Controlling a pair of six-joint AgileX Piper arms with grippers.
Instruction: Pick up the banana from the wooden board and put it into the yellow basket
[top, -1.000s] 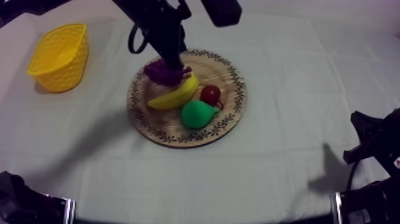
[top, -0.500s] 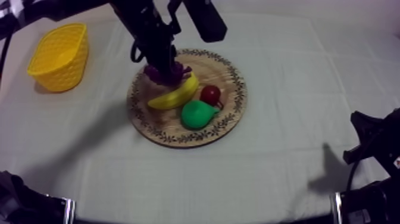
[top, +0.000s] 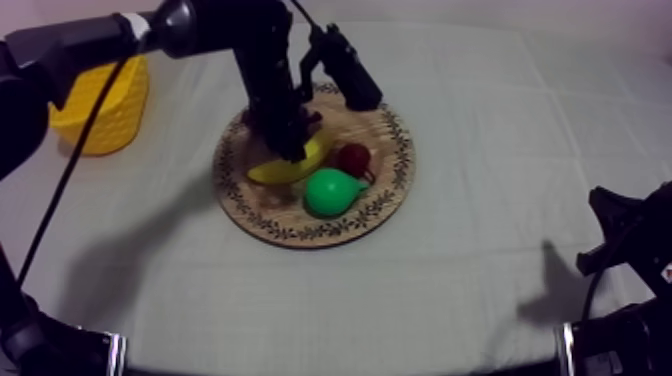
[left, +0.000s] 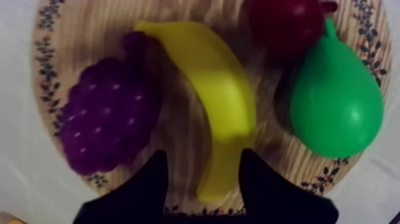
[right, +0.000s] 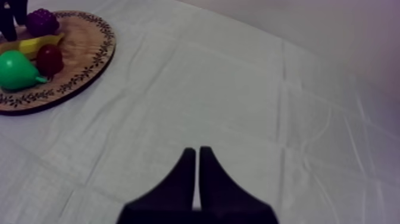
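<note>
The yellow banana (left: 221, 101) lies on the round wooden board (left: 178, 27), between the purple grapes (left: 107, 119) and the green pear (left: 336, 101). My left gripper (left: 205, 182) is open, low over the board, and its fingers (left: 149, 187) straddle one end of the banana. From above, the left gripper (top: 291, 150) stands on the banana (top: 272, 171) at the board's (top: 398, 160) middle. The yellow basket (top: 105, 105) sits at the far left. My right gripper (right: 197, 159) is shut on nothing, over bare cloth.
A small red fruit (top: 352, 157) and the pear (top: 330, 192) lie just right of the banana. The left arm (top: 130, 30) crosses over the basket's rear. My right arm (top: 625, 250) rests at the right edge.
My left arm has swung lower across the table and its gripper has dropped from above the grapes onto the banana. The fruit and the right arm have stayed put.
</note>
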